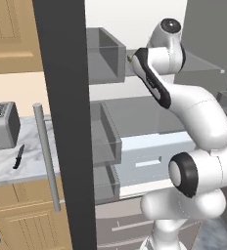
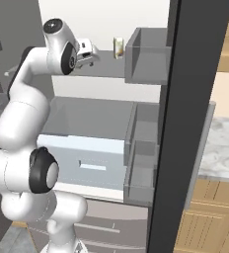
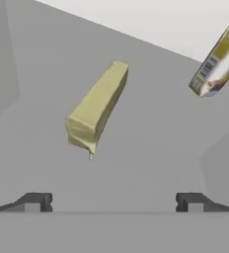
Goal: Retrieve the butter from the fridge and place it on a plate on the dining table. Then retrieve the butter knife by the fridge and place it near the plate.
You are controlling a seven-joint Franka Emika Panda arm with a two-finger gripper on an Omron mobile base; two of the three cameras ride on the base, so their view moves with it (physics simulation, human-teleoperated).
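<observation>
The gripper (image 3: 114, 201) is fully spread and holds nothing. In the hand view its two dark fingertips (image 3: 35, 201) stand far apart at the lower left and lower right of the frame, with bare grey shelf surface between them. No object touches either tip.

The butter (image 3: 96, 106) lies on the grey shelf left of centre in the hand view, ahead of the gripper and apart from it. It is a yellow stick lying at a diagonal, near end lower left, far end toward the upper centre. A pale carton (image 3: 217, 62) with a barcode stands tilted in the frame at the upper right, well apart from the butter.

In the right base view the arm rises from the lower left and bends forward at the top, with the hand reaching into the open fridge (image 2: 106, 118) at upper-shelf level, near the carton (image 2: 118, 48).

In the left base view the butter knife (image 1: 18, 156) lies on the marble counter (image 1: 32, 161) at the left edge, just beside a toaster (image 1: 2, 125).
</observation>
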